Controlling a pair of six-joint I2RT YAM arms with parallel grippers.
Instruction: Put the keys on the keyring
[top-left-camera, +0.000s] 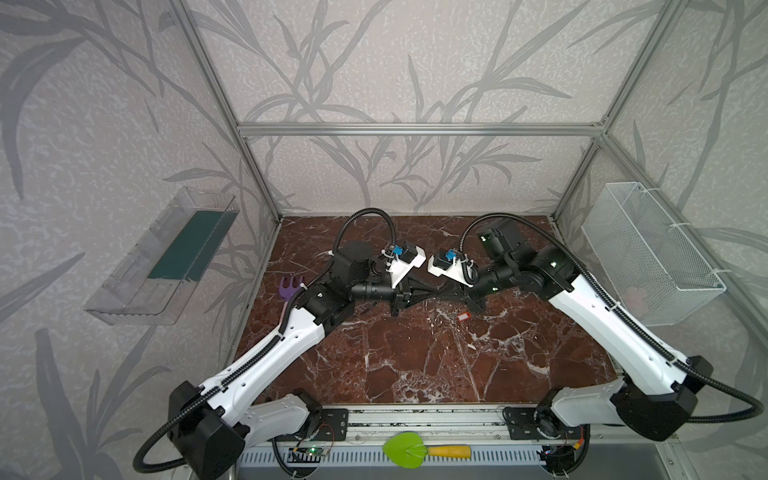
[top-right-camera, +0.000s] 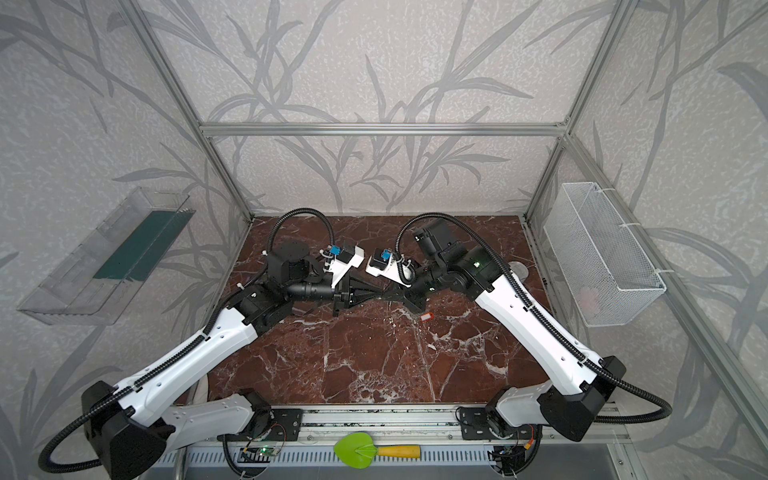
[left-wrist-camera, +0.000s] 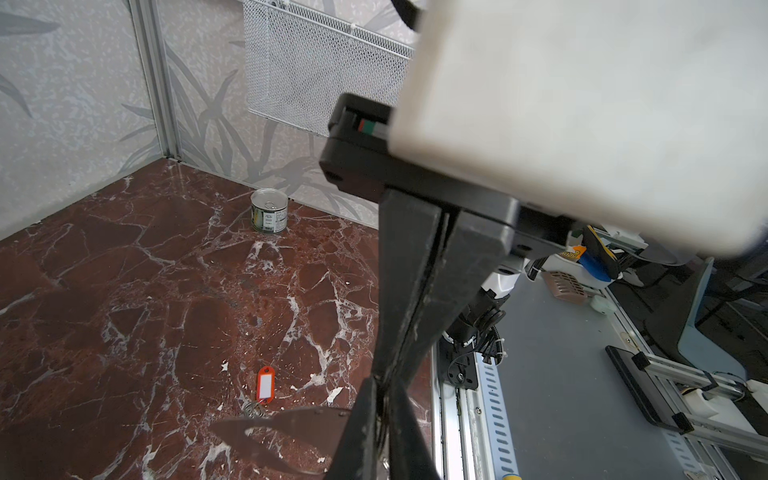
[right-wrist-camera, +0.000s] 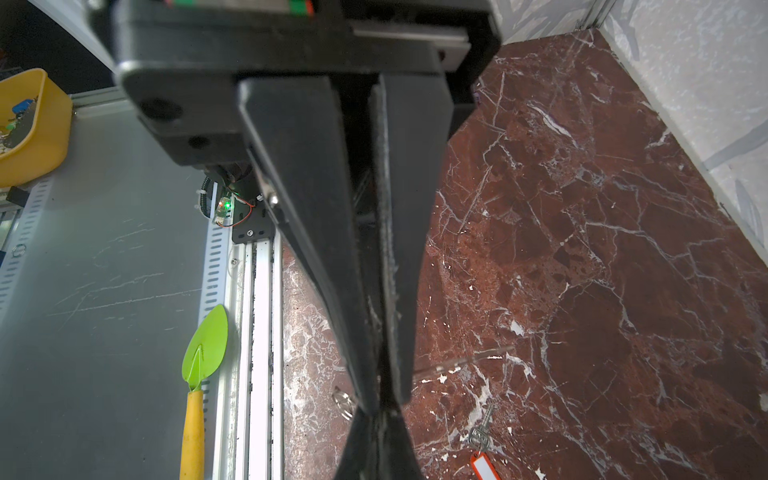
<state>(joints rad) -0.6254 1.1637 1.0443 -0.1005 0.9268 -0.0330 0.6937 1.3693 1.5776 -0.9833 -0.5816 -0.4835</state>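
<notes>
right hand: raised off the desk, jaws pressed together at the tips. As I read it, it is pinching the keyring by one edge.
left hand: jaws pressed together, meeting the right hand tip to tip. The contact is hidden, so I cannot tell whether it also nips the keyring's edge.
keyring: a flat pale loop jutting sideways from the right hand's tips. It is clear of the desk and lies roughly level. In the right wrist view it shows only as a thin edge-on sliver.
keys: a red tag with a white label, joined to a small silver key. They lie flat on the desk, near the right hand and lower than it. They touch neither hand nor the keyring.
done so far: the keyring is up and in a grip. Nothing more.
left to do: all the joining. The keys are not yet picked up or brought to the loop, and nothing hangs on the loop.
progress, my estimate: early, well under half.
next need, my estimate: one hand must let go and fetch the keys while the other keeps the loop steady. The key is tiny beside the fingers, so that pick looks fiddly.
</notes>
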